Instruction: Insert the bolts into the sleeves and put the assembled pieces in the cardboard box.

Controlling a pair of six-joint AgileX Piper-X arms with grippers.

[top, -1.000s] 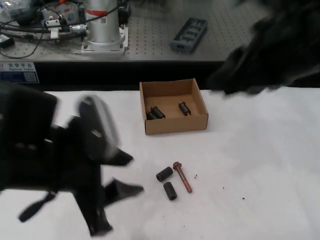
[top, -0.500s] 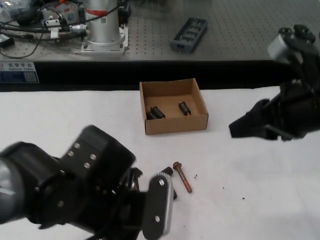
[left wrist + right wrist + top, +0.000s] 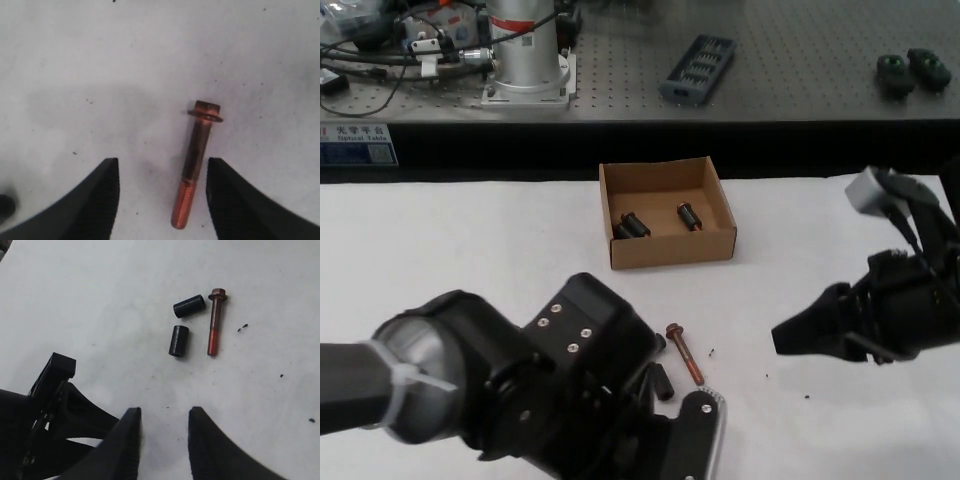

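Left gripper (image 3: 162,166) open short of the bolt (image 3: 196,160).
Right gripper (image 3: 164,412) open, right of two sleeves (image 3: 178,340); far cardboard box (image 3: 672,250) holds seemingly assembled pieces (image 3: 688,215).

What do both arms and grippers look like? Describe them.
Left arm: black housing with silver screws, grey barrel wrapped by a white cable tie. Right arm: black, with a pale grey block on top. Both the left gripper and right gripper have black tapered fingers.

You see a coppery metal bolt (image 3: 197,165) with a smooth shank and threaded tip; matt black sleeves (image 3: 178,340); a matt brown cardboard box (image 3: 672,250); a matt white, lightly speckled bench cover (image 3: 800,230).
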